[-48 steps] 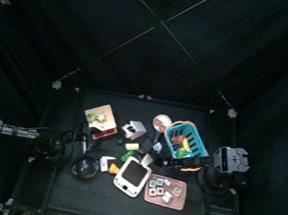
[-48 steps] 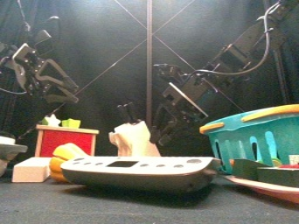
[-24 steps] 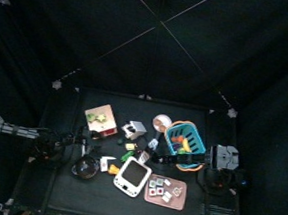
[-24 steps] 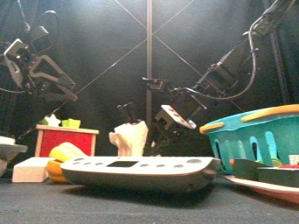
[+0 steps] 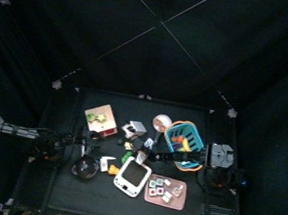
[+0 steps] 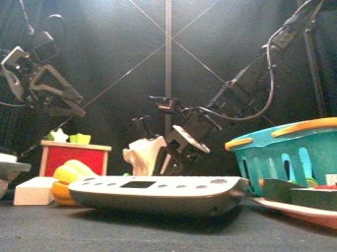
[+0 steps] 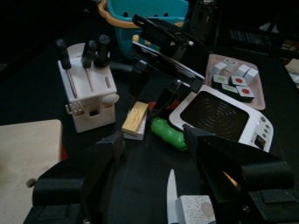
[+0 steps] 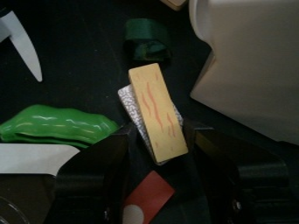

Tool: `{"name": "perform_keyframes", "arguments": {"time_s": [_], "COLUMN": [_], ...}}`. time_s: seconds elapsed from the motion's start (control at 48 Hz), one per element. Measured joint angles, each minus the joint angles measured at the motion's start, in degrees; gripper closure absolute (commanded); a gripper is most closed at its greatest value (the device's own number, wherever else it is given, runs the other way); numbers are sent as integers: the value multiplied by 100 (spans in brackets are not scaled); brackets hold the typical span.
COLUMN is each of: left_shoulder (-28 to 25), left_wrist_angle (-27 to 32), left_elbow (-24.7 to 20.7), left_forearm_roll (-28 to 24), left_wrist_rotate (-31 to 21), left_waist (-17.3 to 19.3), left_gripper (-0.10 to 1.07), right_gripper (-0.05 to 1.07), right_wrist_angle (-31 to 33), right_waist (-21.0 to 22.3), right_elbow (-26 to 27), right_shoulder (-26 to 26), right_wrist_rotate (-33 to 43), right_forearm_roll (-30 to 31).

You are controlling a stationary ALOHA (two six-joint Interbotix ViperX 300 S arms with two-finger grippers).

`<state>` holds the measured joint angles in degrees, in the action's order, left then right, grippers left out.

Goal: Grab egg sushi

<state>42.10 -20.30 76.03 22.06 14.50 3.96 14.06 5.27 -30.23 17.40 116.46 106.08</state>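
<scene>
Two black jointed arms, looping black cables, blocky black jaws, grey wrist housings.

You had the top camera high overhead, looking straight down on the whole worktop (image 5: 57,173) from far off, while the front camera sat low at the near edge, looking level across with the white toy cooktop large in front. Your left wrist camera looked down and across from a middling distance, sharing that cooktop (image 7: 222,115) and the teal basket (image 7: 149,10) with the top view (image 5: 186,141). Your right wrist camera pointed almost straight down, very near the egg sushi (image 8: 156,112), which the left wrist view also caught (image 7: 136,117).
</scene>
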Motion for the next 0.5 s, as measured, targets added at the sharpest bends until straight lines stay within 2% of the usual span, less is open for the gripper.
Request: {"name": "perform_keyframes", "arguments": {"time_s": [0.5], "left_shoulder": [0], "left_wrist_angle": [0], "left_elbow": [9], "left_forearm_roll": [0], "left_wrist_rotate": [0], "left_waist": [9], "left_gripper": [6], "right_gripper": [24], "right_wrist_angle": [-35], "right_waist": [35], "right_elbow": [-18], "right_shoulder": [-26], "right_wrist_rotate": [18], "right_forearm_roll": [-18]}}
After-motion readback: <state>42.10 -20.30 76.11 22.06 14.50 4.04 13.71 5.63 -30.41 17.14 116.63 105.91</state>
